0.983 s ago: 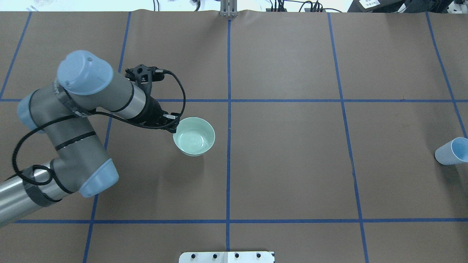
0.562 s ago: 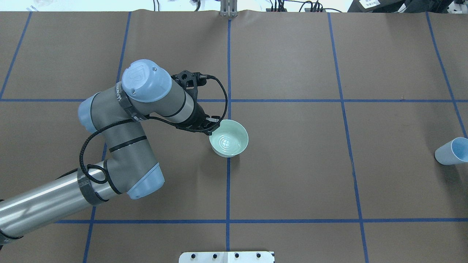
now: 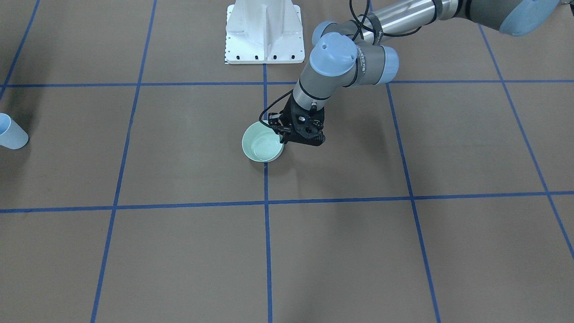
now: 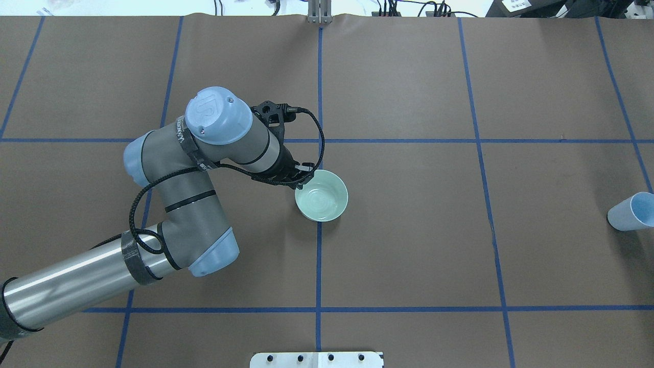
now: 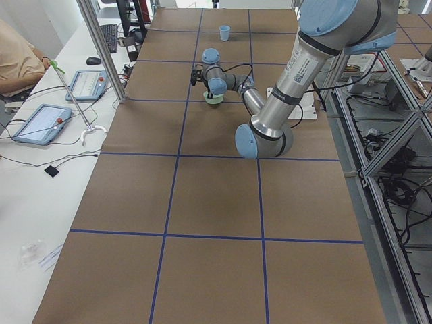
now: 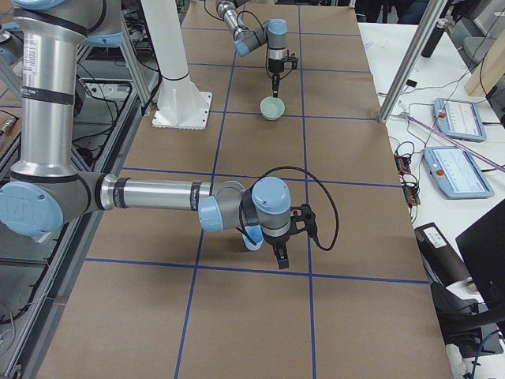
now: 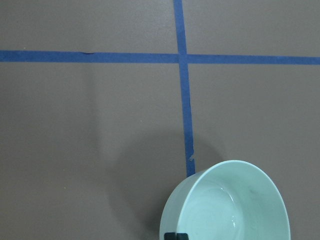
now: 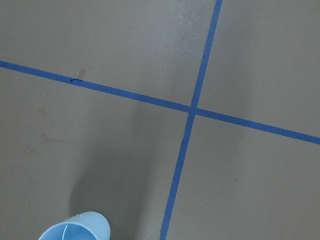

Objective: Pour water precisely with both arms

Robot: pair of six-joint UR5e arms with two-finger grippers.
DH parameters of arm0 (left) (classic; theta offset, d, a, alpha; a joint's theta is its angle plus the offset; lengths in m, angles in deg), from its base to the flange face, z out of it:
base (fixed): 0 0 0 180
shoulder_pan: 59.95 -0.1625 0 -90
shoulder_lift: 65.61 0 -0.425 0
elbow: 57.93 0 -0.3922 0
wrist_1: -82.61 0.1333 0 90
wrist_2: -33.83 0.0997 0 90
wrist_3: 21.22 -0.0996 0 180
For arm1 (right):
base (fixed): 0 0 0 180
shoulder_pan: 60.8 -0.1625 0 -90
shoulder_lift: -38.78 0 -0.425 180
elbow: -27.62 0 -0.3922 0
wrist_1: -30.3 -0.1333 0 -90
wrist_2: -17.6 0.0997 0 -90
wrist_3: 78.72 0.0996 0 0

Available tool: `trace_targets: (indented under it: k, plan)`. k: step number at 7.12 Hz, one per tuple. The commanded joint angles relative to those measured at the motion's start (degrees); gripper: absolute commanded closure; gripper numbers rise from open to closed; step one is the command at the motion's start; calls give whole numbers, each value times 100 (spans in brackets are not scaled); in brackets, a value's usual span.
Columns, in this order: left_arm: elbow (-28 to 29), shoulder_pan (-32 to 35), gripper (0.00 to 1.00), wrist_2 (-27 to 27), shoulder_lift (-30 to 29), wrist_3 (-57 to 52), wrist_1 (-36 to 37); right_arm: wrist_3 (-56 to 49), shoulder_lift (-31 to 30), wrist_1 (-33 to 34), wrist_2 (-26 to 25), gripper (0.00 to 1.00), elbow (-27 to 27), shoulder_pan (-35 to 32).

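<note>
since the left gripper (image 4: 302,180), closed on the rim of the green bowl (image 4: 322,196), carried it rightward to the centre tape line (image 4: 319,266), the water (image 4: 321,200) ripples inside, now closer to the blue cup (image 4: 631,211). for the right gripper (image 6: 281,259) i cannot tell if it is open or closed.

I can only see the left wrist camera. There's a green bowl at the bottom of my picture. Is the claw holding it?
Observer: Yes. From overhead, the left claw pinches the bowl by its rim, on the side nearest the arm.
Operator: Is there a cup anywhere? I can't see one.
Observer: Yes, a light-blue cup stands far from the bowl, at the right edge of the table in the overhead view.
</note>
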Motion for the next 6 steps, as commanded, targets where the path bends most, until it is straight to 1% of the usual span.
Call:
trace_targets:
  k: [1, 2, 3, 4, 5, 6]
  plan:
    - [-220, 264, 0, 57, 46, -27, 50, 218, 25, -13, 7, 0, -23, 0]
    - [-473, 493, 0, -101, 125, -436, 355, 490, 25, -30, 7, 0, -84, 0]
    - [-1181, 747, 0, -207, 378, -1102, 1445, 623, 25, -30, 15, 0, -172, 0]
    - [-2032, 967, 0, -208, 798, -2031, 2370, 1051, 7, -30, 16, 0, -390, 0]
    - [-2519, 1439, 0, -225, 1298, -2780, 2736, 1403, -80, -22, 16, 0, -645, 9]
    - [-2680, 2018, 0, -312, 1947, -3666, 2705, 1659, -194, -21, 16, 0, -865, 52]
